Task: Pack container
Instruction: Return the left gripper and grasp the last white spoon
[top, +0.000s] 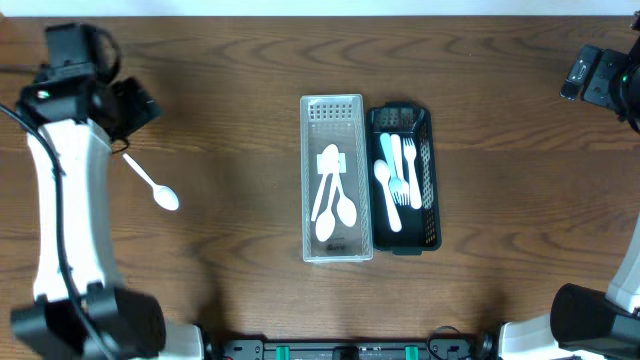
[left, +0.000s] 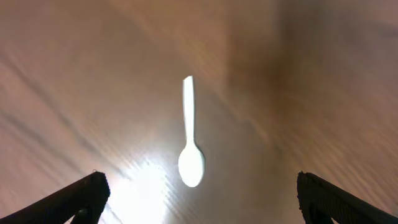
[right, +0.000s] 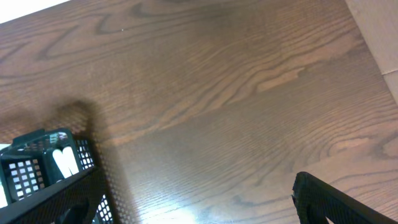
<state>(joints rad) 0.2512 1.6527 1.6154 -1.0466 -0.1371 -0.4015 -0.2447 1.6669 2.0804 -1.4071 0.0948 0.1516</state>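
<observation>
Left gripper (left: 200, 200), jaws spread wide, hovering above the white plastic spoon (left: 189, 127) lying free on the brown wooden worktop (left: 311, 93) just below it; judged best: descend astride the slim handle, close gently.

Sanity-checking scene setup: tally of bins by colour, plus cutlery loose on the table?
Grey bin: 1
Black bin: 1
Loose white spoon: 1
Total: 3
Cutlery inside the bins overlaps, so it is not counted.
</observation>
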